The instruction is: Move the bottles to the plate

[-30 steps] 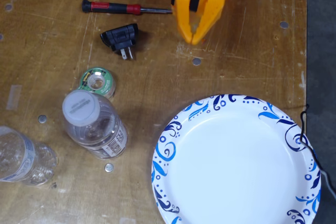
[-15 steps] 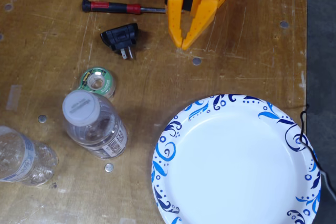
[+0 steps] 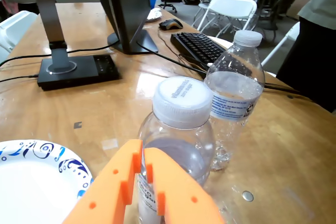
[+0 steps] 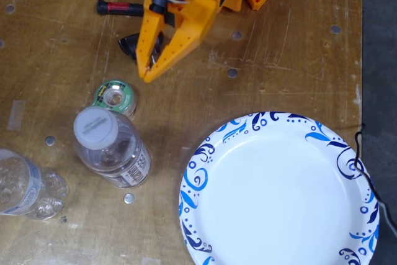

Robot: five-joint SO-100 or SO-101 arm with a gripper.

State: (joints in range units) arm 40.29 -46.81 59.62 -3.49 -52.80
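Note:
Two clear bottles stand upright on the wooden table. The nearer, squat bottle (image 3: 181,129) (image 4: 110,147) has a wide whitish cap and a label. The taller bottle (image 3: 233,93) (image 4: 25,187) stands just beyond it, at the left edge of the fixed view. The white plate with blue swirls (image 4: 279,193) (image 3: 31,182) lies empty to the right of the bottles in the fixed view. My orange gripper (image 4: 147,76) (image 3: 142,153) is shut and empty, a short way from the squat bottle and pointing toward it.
A green tape dispenser (image 4: 115,96) lies between my gripper tip and the squat bottle. A black and red tool (image 4: 118,8) lies by the arm. The wrist view shows a monitor stand (image 3: 73,69), a keyboard (image 3: 202,48) and folding chairs beyond. The table edge (image 4: 361,91) runs on the right.

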